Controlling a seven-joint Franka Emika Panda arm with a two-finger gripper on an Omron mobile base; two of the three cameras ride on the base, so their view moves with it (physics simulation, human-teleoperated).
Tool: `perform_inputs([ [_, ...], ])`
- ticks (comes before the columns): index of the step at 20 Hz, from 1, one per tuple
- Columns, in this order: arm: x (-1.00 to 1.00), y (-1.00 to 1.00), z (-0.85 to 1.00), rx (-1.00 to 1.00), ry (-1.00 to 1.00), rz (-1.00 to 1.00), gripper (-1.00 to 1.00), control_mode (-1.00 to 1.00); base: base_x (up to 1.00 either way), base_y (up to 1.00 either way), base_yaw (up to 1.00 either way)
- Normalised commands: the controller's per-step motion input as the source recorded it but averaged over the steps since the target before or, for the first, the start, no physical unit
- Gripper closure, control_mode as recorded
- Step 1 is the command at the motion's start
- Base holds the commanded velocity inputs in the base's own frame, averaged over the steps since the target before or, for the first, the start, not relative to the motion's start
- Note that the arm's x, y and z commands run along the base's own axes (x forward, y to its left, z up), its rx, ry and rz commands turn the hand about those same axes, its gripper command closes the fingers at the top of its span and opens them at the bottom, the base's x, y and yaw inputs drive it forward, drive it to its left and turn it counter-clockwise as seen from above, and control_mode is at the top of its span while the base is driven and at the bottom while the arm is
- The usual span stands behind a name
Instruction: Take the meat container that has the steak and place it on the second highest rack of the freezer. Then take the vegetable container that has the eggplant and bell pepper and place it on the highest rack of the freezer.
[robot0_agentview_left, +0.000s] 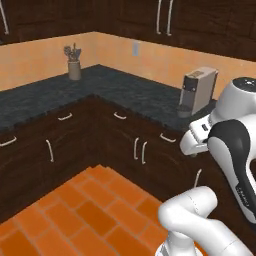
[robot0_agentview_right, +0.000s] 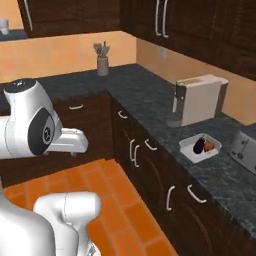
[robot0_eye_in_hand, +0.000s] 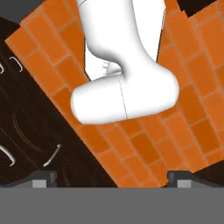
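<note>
We saw the gripper (robot0_eye_in_hand: 112, 178) pointed down at the orange tile floor (robot0_eye_in_hand: 144, 144), fingertips (robot0_eye_in_hand: 43, 177) set wide apart and holding nothing. Off to its right, on the dark countertop (robot0_agentview_right: 150, 100), sat a white tray (robot0_agentview_right: 189, 148) with the eggplant (robot0_agentview_right: 199, 146) and, seemingly, the bell pepper (robot0_agentview_right: 208, 145), near the coffee machine (robot0_agentview_right: 197, 100).

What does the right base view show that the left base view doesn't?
Right base view alone: a white tray on the counter holding the eggplant and bell pepper, and a toaster at the right edge.

Left base view alone: a longer stretch of counter running left from the corner, with the drawers under it.

Both: the coffee machine, the utensil holder, the dark cabinets, the orange tiled floor and the white arm.
</note>
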Motion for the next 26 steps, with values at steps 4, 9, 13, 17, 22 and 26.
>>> perform_inputs([
  [4,0.00,0.00,0.00,0.00,0.00,0.00,-1.00,1.00,0.71,0.43,-0.75],
  [9,0.00,0.00,0.00,0.00,0.00,0.00,-1.00,1.00,0.72,0.39,-0.73],
  [13,0.00,0.00,0.00,0.00,0.00,0.00,-1.00,1.00,0.78,0.04,-0.65],
  [17,0.00,0.00,0.00,0.00,0.00,0.00,-1.00,1.00,0.82,-0.18,-0.57],
  [22,0.00,0.00,0.00,0.00,0.00,0.00,-1.00,1.00,0.82,0.16,-0.49],
  [26,0.00,0.00,0.00,0.00,0.00,0.00,-1.00,1.00,0.38,0.10,-0.12],
])
